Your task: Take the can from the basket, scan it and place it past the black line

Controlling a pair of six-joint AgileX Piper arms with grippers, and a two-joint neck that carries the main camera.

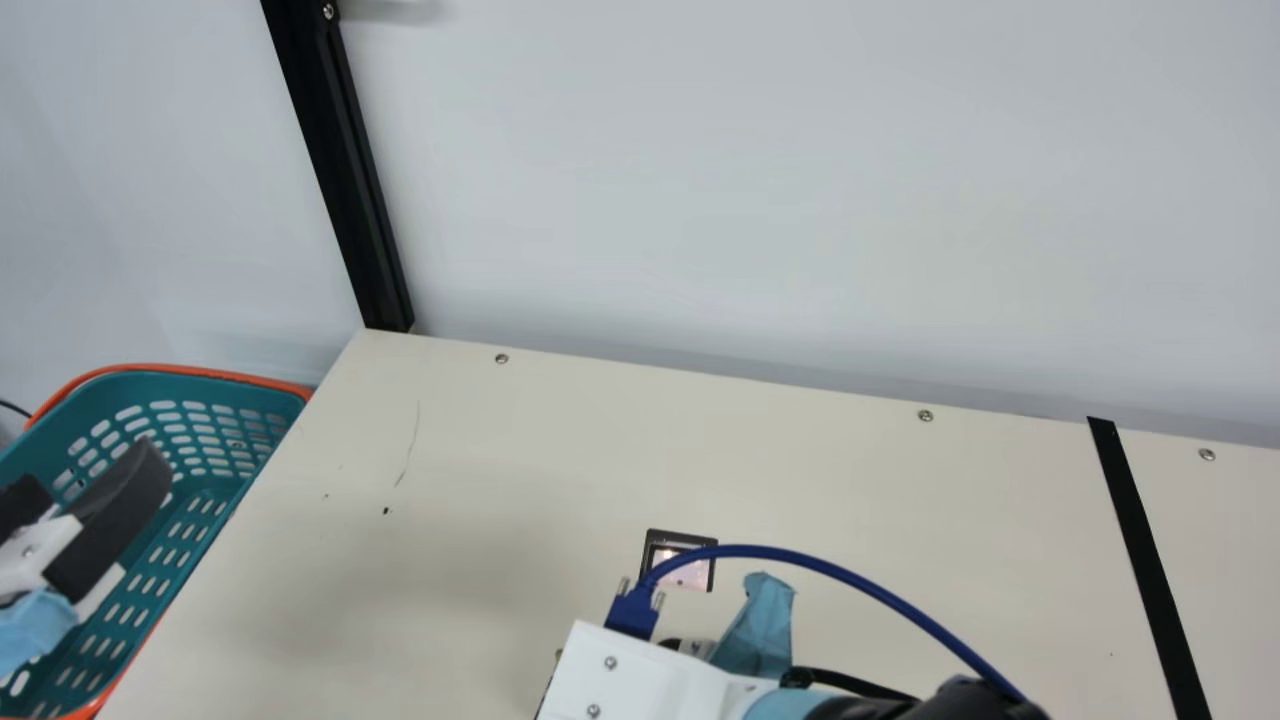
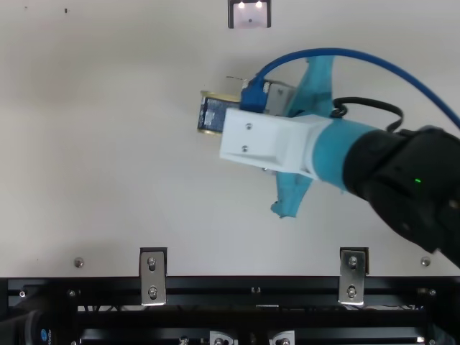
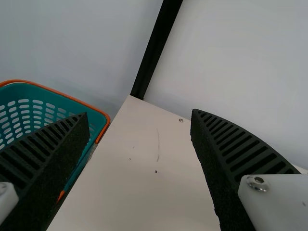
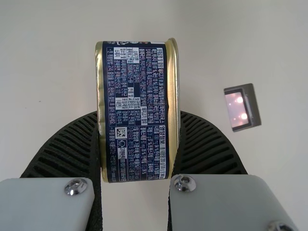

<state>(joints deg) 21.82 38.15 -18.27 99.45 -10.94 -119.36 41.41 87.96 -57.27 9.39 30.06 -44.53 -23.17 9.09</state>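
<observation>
Table point(image 1: 450, 620): far edge along the wall point(image 1: 750, 200), black post point(image 1: 340, 170) at far L corner. Teal basket point(image 1: 195, 540) w/ orange rim sits just beside L edge. Black line point(image 1: 1150, 560) runs from far edge twd near side, on R part of table. Wide stretch of tabletop btwn L edge & scanner point(image 1: 690, 572), also btwn scanner & black line, tho R arm reaches in over the latter from the R. Near edge, top view: dark rail point(image 2: 251, 284) along it.

Can point(image 2: 218, 113) is in R gripper point(image 2: 279, 99), on scanner's near-edge side, apart from it, well short of black line. R fingers pinch it by its 2 rimmed ends, curved side facing wrist cam. Can't tell if it touches table.

L gripper point(image 1: 85, 480): fingers spread, nothing btwn; main view has it in front of basket.

Label: dk blue wrap on can, gold rims, dense rows of small white print plus 1 small square code.

Counts: 1 can, 1 basket, 1 scanner w/ 2 light spots point(image 4: 244, 116) in its window, 1 black line, 3 screws point(image 1: 501, 358) along far edge (main view), 2 metal brackets point(image 2: 152, 277) at near edge. 1 blue cable point(image 1: 850, 575) arcs over R arm.
</observation>
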